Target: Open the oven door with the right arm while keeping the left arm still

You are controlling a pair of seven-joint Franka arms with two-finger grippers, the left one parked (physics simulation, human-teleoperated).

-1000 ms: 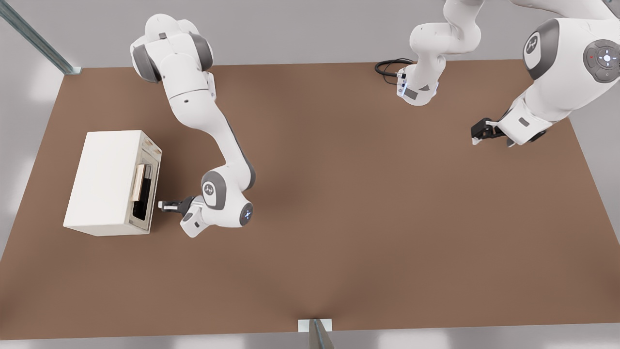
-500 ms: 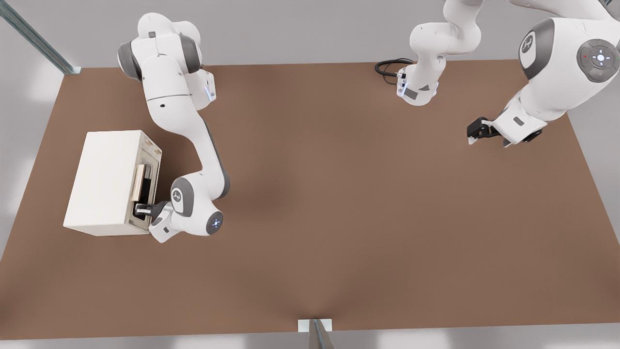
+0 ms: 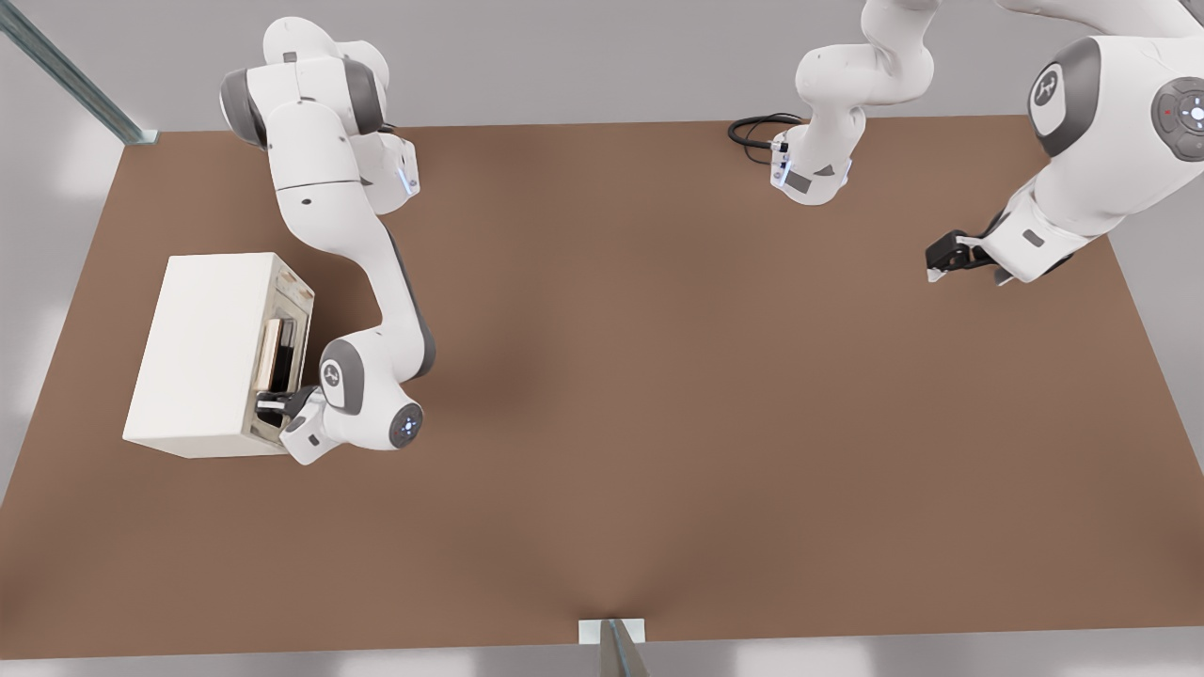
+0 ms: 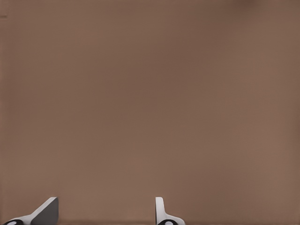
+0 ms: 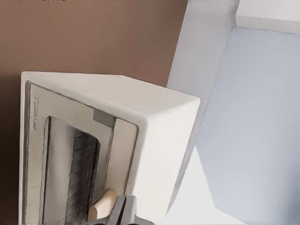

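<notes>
One tool (image 3: 270,404) of the right arm (image 3: 376,282) reaches the tan handle (image 5: 104,205) of the oven door (image 3: 282,362), shut, near the desk's (image 3: 658,423) left edge; its grip cannot be told.

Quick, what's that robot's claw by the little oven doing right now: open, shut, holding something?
Gripper: at the oven door, by the end of its tan handle; whether it is open, shut or gripping cannot be told.
</notes>
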